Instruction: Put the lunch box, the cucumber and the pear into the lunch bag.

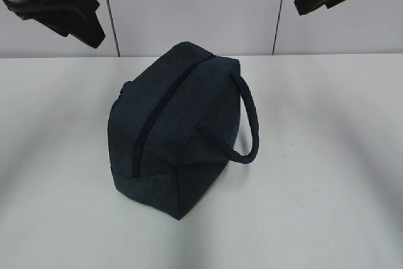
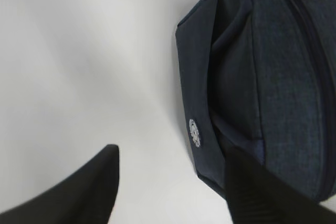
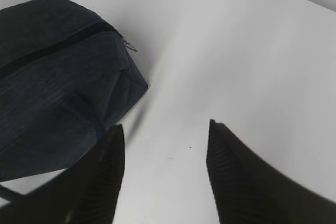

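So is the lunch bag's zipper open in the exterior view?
No, the zipper runs as one closed dark line along the top of the lunch bag, and no silvery lining or contents show.

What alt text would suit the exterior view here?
A dark navy lunch bag, zipped shut, sits alone on a white table with its loop handle toward the right. Both arms hang raised at the top corners, clear of the bag; no food items are visible.

Even, bright diffuse light; soft grey shadows fall on the matte white tabletop (image 1: 327,174). Wrist views: near black gripper fingers (image 3: 247,182) blurred. No glare.
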You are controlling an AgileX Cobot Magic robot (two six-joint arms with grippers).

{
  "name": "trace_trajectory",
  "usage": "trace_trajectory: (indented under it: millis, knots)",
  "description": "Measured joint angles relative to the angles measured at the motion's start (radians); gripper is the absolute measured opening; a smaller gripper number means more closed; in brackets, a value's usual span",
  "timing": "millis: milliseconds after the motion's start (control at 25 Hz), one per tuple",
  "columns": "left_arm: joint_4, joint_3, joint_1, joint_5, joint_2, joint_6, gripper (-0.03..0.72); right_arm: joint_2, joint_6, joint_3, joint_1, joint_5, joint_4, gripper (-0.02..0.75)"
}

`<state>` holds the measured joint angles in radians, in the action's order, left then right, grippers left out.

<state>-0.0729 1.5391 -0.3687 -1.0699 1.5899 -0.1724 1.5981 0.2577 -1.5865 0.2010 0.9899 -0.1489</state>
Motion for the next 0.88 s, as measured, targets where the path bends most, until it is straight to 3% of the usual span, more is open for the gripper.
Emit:
trace_trajectory:
  millis: [360,640,880]
  knots:
    - [-0.001,-0.074,0.0,-0.064,-0.153,0.044,0.384,-0.161,0.0,0.0,0.023,0.11,-0.027,0.406]
    - [-0.001,-0.282,0.0,-0.031,-0.377,0.114,0.384,-0.291,0.0,0.029,0.023,0.171,-0.04,0.406]
    - [0.007,-0.496,0.0,0.057,-0.639,0.186,0.384,-0.502,0.01,0.206,0.023,0.18,-0.032,0.406]
